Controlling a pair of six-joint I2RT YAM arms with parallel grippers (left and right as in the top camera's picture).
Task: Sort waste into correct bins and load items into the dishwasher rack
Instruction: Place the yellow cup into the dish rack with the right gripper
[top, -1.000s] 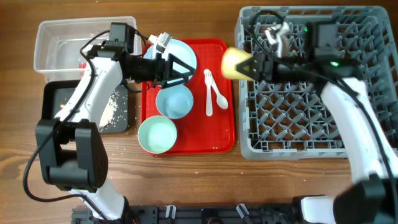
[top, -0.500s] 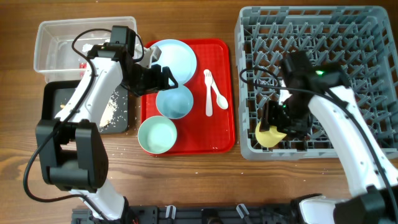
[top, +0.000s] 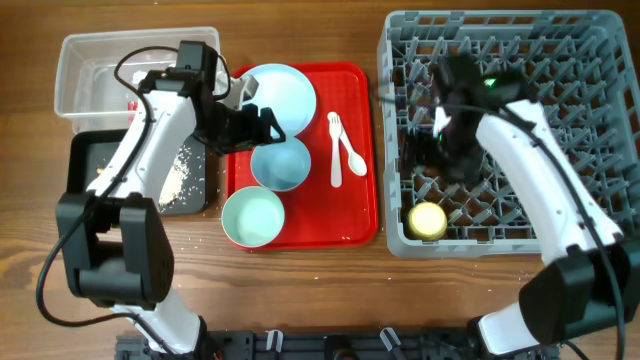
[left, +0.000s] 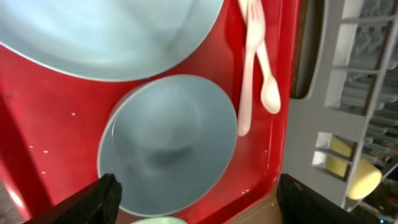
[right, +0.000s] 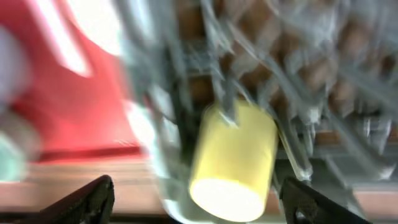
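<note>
The yellow cup (top: 427, 220) is sitting in the lower left corner of the grey rack (top: 590, 60), its round end facing up at the overhead camera. The right gripper (top: 436, 165) is hanging over the rack just above the cup in the frame, apart from it. In the blurred right wrist view its two fingers (right: 93, 198) are standing wide apart at the bottom corners, with the cup (right: 233, 162) lying between the grid bars and nothing touching it.

The left gripper (top: 262, 122) is hovering over the upper part of the red tray (top: 365, 150), between the plate (top: 285, 90) and the blue bowl (top: 280, 165). Its jaws are spread wide and are gripping nothing. In the left wrist view the fingers (left: 102, 199) are showing at the bottom edge on either side of the blue bowl (left: 168, 143).

A mint bowl (top: 252, 217) is resting at the lower left of the red tray. A white fork and a white spoon are lying side by side to the right of the bowls.

At the upper left, the clear tub (top: 100, 70) is standing on the table (top: 300, 290). Just below it, the black tray (top: 90, 160) is holding pale crumbs (top: 180, 175) along its right side.
</note>
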